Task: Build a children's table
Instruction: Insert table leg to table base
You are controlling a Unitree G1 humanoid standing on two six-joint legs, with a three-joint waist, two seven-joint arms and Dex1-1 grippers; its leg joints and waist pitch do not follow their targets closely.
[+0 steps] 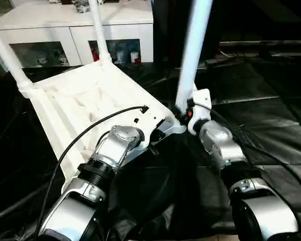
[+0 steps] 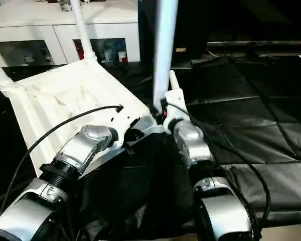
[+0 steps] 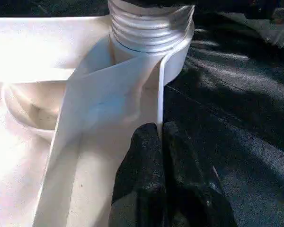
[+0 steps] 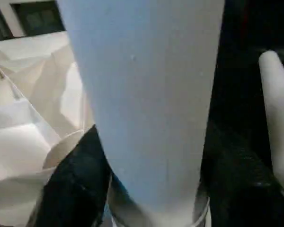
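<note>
Nearly upright, the white leg (image 1: 193,50) stands in the upturned tabletop's (image 1: 85,105) near corner socket, between the right gripper's (image 4: 151,189) fingers, seemingly loosely. Left gripper (image 3: 162,142) is clenched on the tabletop's rim.

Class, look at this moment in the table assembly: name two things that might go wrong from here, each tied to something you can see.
1. The long white tapered tube leg shows bare threads in the left wrist view, so it may not be fully seated in the round corner socket and could lean or cross-thread.
2. The left tool pinches only a thin rim of the white plastic tabletop; twisting the leg with the right tool might shift the tabletop.
</note>
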